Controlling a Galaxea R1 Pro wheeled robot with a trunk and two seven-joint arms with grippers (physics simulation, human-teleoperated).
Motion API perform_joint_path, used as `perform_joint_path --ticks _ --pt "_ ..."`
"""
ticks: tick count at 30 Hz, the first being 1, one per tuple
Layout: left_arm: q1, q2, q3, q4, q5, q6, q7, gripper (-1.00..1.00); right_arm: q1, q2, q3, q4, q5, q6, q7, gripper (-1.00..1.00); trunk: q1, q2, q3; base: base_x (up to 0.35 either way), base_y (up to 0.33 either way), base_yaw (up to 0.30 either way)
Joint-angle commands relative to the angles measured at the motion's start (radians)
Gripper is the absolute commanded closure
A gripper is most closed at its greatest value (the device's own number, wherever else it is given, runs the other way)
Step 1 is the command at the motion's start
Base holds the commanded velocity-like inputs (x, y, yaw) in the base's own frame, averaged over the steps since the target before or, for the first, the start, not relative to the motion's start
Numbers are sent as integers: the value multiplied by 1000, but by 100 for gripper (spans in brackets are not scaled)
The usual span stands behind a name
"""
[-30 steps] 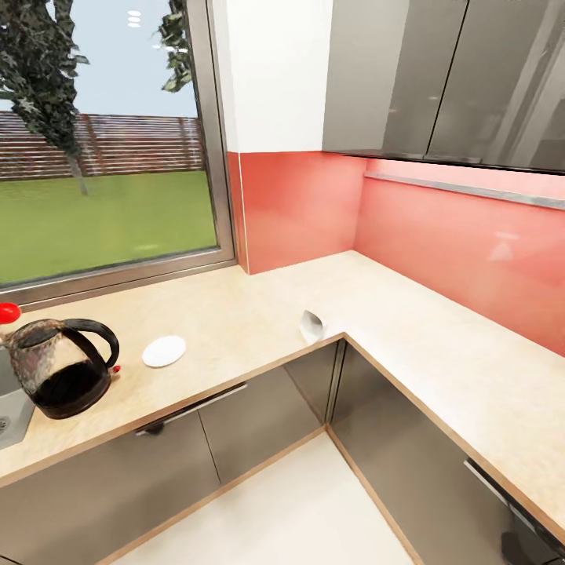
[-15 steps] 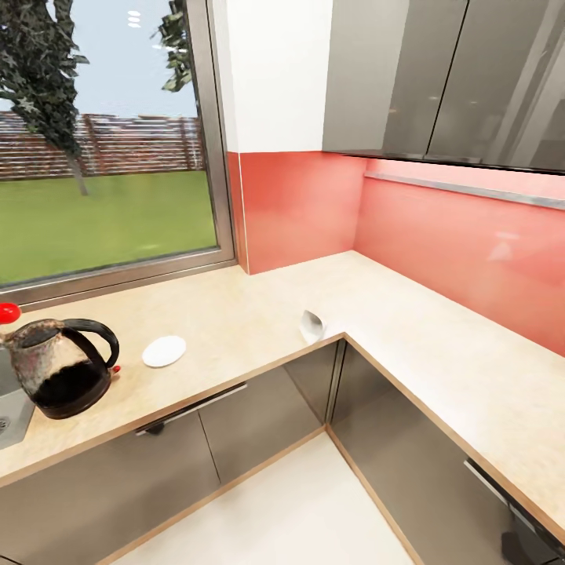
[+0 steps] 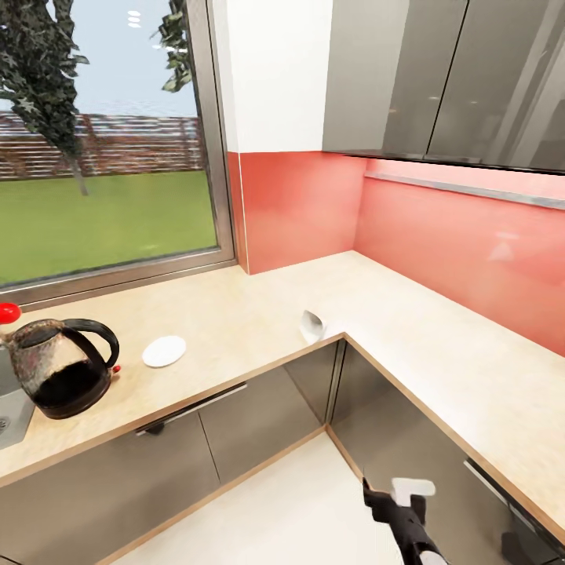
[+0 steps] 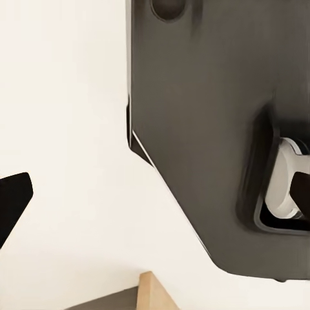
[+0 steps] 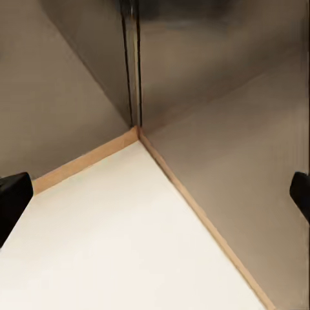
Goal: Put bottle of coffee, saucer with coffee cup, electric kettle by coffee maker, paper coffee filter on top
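Head view: kettle (image 3: 61, 375) sits at the left end of the countertop (image 3: 235, 329), close to the front edge, beside the sink (image 3: 6, 420). Saucer (image 3: 164, 351) lies flat just right of the kettle, apart from it, also near the front edge. A small white piece (image 3: 311, 325), likely the cup or a filter, I can't tell which, rests at the inner front corner where the counter turns. No coffee maker or coffee bottle here. Right gripper (image 3: 390, 497) is low over the floor (image 3: 282, 510) in front of the corner cabinets (image 3: 267, 408), holding nothing; jaw state unclear from this angle. Left wrist view: left gripper (image 4: 161, 200) has fingertips at opposite edges of the frame, spread wide, empty, hanging by the robot's dark body (image 4: 206, 129) over pale floor. Right wrist view: fingertips wide apart too, nothing between them, aimed at the cabinet corner and its wood plinth (image 5: 97, 158). Judgement: between pickups, station not started here. The next move calls for raising the right arm to counter height and approaching the saucer or the white piece from above.
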Motion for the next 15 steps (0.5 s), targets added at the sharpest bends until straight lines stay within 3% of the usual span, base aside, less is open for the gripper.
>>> perform_joint_path --ticks 1,7,15 --pt "0 1 2 0 1 -1 1 -100 -29 1 0 -26 -1 34 -29 -100 1 -2 -2 0 0 0" --pt "0 1 2 7 0 6 2 -100 -206 6 1 -68 -3 154 -79 -100 1 -2 -2 0 0 0" --pt "1 0 1 13 0 7 2 -100 -397 16 1 -76 -3 217 -89 -100 1 -2 -2 11 3 0"
